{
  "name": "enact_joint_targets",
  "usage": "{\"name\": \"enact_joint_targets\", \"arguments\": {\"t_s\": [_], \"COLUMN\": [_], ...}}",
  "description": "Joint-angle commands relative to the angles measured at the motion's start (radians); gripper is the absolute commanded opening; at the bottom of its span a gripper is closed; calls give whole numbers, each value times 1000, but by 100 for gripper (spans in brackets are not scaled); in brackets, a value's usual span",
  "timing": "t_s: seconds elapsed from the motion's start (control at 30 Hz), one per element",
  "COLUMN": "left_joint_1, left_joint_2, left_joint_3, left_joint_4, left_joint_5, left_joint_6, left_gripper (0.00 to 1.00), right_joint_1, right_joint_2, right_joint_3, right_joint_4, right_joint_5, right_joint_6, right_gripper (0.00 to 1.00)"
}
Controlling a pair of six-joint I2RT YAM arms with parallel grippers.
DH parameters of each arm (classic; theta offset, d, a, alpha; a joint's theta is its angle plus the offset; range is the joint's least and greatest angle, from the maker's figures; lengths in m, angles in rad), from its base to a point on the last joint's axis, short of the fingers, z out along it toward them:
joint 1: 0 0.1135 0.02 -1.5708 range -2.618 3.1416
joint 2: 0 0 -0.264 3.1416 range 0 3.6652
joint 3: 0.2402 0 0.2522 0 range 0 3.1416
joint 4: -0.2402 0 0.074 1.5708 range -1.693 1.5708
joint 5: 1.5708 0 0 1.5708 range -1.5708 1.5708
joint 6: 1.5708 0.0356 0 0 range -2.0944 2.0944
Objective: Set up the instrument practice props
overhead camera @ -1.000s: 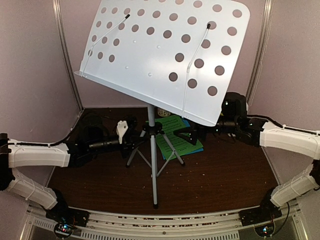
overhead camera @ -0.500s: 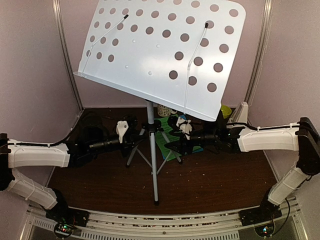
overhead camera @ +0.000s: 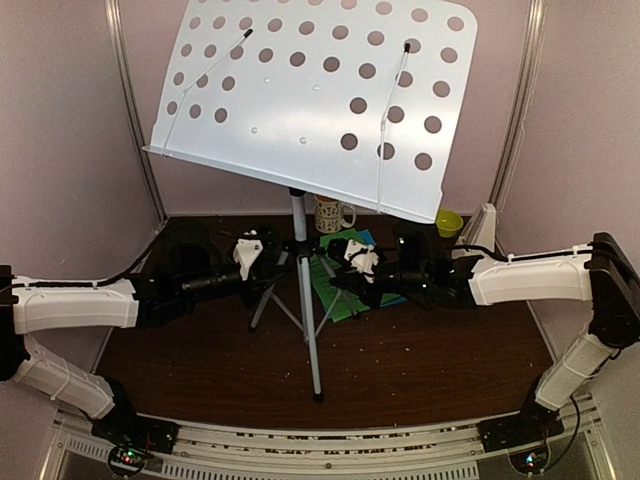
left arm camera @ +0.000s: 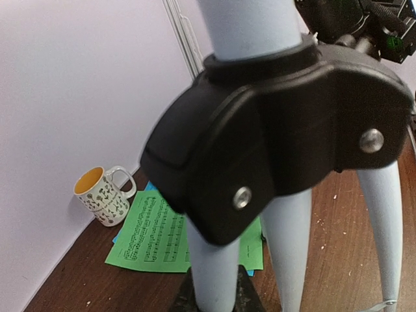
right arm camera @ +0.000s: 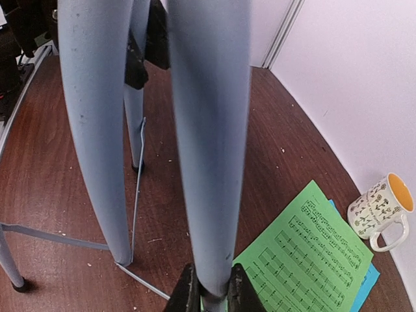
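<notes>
Pale pink walls were seen round a dark brown table (overhead camera: pixel 430 370) strewn w/ crumbs. The music stand (overhead camera: pixel 310 100) was stood mid-table on its silver tripod (overhead camera: pixel 308 300), pole near upright w/ a slight lean, and the perforated desk was tipped so its lower edge dropped toward the right. The left tool (overhead camera: pixel 262 258) was closed narrow on a tripod leg just below the black hub (left arm camera: pixel 273 130), w/ dark fingertips (left arm camera: pixel 250 300) seen either side of the tube in the left wrist view. The right tool (overhead camera: pixel 352 262) was likewise pinched narrow on another tube of the stand, fingers (right arm camera: pixel 187 292) pressed to both sides; which leg exactly could not be told. The stand was thus held btwn both tools, left arm on its left, right arm on its right, approx level. The music sheets (right arm camera: pixel 305 253) were laid flat on the table behind & right of the tripod feet, green on top, blue showing only at the edge. The patterned mug (overhead camera: pixel 330 213) was set just beyond them by the back wall. A small green bowl (overhead camera: pixel 450 222) & what was taken for the white metronome (overhead camera: pixel 486 224) were at the back right. Placing the stand was judged the step in hand. The sheets, likely next, were nearer the right arm, long axis roughly toward the back wall, so that tool would need freeing 1st.
</notes>
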Motion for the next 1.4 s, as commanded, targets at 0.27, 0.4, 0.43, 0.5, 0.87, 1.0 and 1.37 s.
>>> {"name": "enact_joint_targets", "arguments": {"t_s": [0.27, 0.4, 0.43, 0.5, 0.87, 1.0, 1.37], "left_joint_1": [16, 16, 15, 16, 16, 16, 16], "left_joint_2": [-71, -71, -71, -72, -67, -70, -97], "left_joint_3": [-21, -22, -22, -20, -19, -11, -18], "left_joint_4": [-129, -128, -129, -128, -127, -137, -139], "left_joint_5": [-12, -16, -17, -20, -32, -40, -56], "left_joint_6": [136, 139, 139, 140, 140, 142, 140], "left_gripper": [0, 0, 0, 0, 0, 0, 0], "right_joint_1": [-77, -203, -224, -248, -257, -254, -252], "right_joint_2": [-89, -29, -2, 56, 358, 482, 619], "right_joint_3": [56, 142, 173, 250, 582, 700, 830], "right_joint_4": [-47, -99, -137, -253, -632, -708, -906], "right_joint_5": [-26, -51, -18, 72, 252, 237, 268], "right_joint_6": [185, 437, 480, 545, 700, 721, 743], "right_gripper": [62, 65, 65, 65, 61, 57, 57]}}
